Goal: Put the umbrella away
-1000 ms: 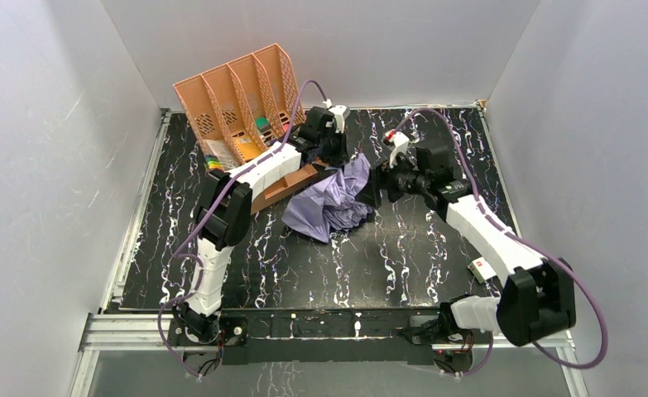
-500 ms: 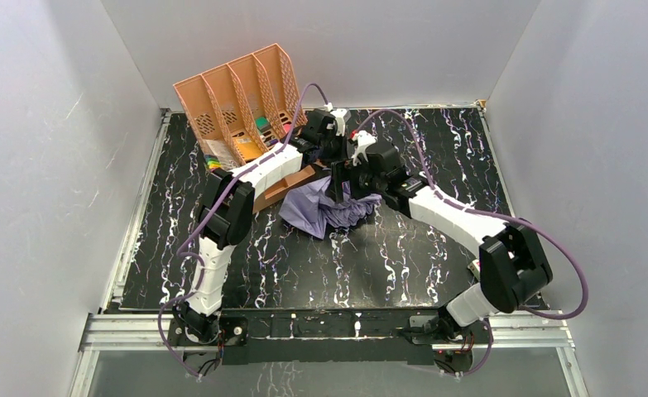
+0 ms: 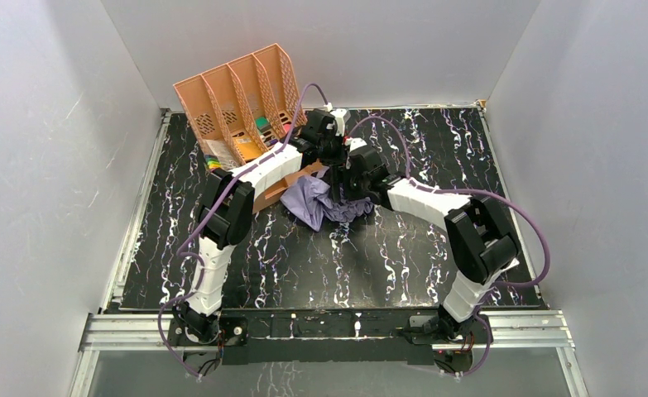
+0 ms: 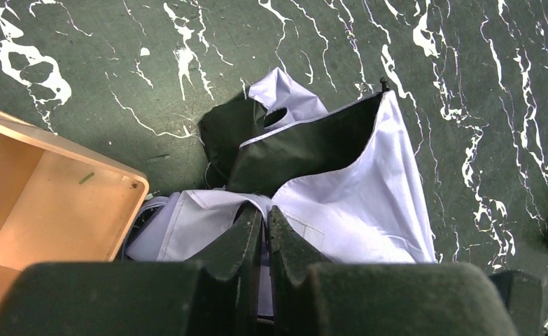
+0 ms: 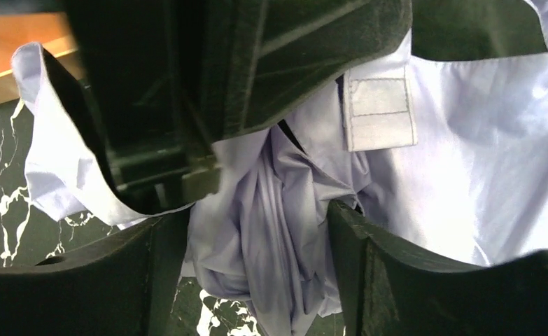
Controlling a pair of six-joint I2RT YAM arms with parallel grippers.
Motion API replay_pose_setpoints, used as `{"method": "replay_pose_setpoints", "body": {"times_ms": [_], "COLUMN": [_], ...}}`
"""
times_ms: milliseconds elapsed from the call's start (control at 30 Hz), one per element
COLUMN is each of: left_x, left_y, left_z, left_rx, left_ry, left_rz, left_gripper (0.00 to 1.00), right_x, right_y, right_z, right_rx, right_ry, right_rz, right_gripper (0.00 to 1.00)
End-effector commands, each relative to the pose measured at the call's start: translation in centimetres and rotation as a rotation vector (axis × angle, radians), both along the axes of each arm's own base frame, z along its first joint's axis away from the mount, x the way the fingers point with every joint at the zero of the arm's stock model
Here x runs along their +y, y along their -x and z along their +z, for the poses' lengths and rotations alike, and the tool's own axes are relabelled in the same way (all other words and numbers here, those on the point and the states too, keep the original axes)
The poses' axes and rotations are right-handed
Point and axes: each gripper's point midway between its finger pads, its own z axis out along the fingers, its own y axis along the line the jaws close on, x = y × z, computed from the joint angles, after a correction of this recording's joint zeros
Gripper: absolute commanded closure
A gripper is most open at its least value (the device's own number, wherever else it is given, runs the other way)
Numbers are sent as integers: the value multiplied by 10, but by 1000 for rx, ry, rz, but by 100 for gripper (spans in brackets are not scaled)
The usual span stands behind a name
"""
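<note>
Umbrella (image 3: pixel 312 203) crumpled on the table (image 3: pixel 386 256) near the file organiser (image 3: pixel 237 95): the left gripper (image 4: pixel 264 217) pinches a fabric fold, and the right gripper (image 5: pixel 257 220), jaws wide, straddles the bunched canopy and should centre on it before closing.

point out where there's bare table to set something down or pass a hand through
Free: the wide near strip of table between the umbrella and the arm bases; the far right corner beyond the right arm; the left strip beside the left arm. Crowded: far centre, where the file organiser, left gripper, right gripper and umbrella sit close together.
</note>
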Motion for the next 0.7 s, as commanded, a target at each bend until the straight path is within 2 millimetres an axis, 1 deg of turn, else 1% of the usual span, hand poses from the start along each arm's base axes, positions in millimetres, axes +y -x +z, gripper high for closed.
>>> {"method": "replay_pose_setpoints", "body": {"times_ms": [0,67,100,133,233,333,400,467,567,667], "left_x": [4,9,12,16,31,48,60,73,89,98], "left_y": [-8,-9,-10,-10,-9,-1,9,23,46,70], "left_z": [40,52,59,66,86,102,111,111,108,92], "left_rx": [-46,-57,-66,-74,-107,-131,-153,-161,-170,-136], "left_ry": [50,65,72,78,91,93,83,58,28,11], "left_rz": [6,14,19,24,45,64,71,70,58,25], "left_gripper": [91,85,78,75,59,44,36,28,21,18], "right_x": [-20,-27,-28,-30,-43,-52,-52,-48,-39,-36], "right_y": [-8,-4,-1,2,7,11,15,22,33,46], "right_z": [-12,-17,-19,-20,-23,-26,-28,-27,-20,-13], "right_rx": [14,56,80,104,166,233,266,291,322,336], "right_ry": [37,6,-17,-45,-92,-120,-133,-149,-189,-211], "right_rz": [-51,-26,2,33,91,155,214,289,404,497], "right_gripper": [29,37,40,43,51,57,59,60,64,70]}}
